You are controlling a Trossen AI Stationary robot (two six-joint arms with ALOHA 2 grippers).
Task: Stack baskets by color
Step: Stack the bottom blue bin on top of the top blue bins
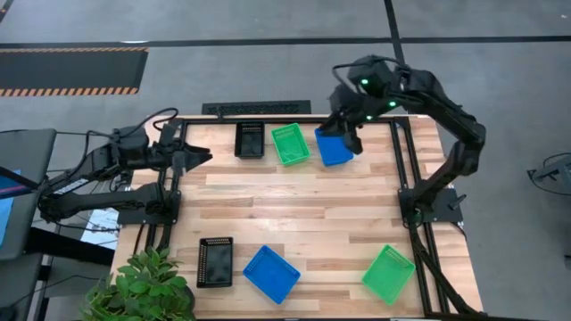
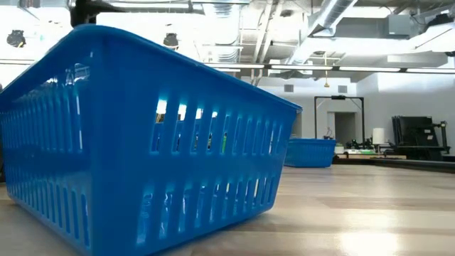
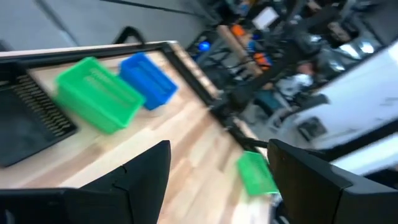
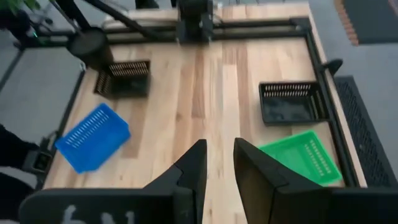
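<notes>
Six baskets lie on the wooden worktop (image 1: 294,205) in two rows. Along the far edge, a black basket (image 1: 250,140) sits beside a green basket (image 1: 290,144), and just right of that a blue basket (image 1: 333,147) lies tilted under the right gripper (image 1: 350,141). Along the near edge lie a second black basket (image 1: 215,262), a second blue basket (image 1: 272,273) and, well apart to the right, a second green basket (image 1: 389,273).

The right gripper hangs over the far blue basket's right edge. Its jaws stand narrow, and it is holding nothing.

The left gripper (image 1: 198,159) waits at the worktop's left edge, level with the far row, its jaws wide and holding nothing.

A potted plant (image 1: 147,285) stands at the near left corner.
</notes>
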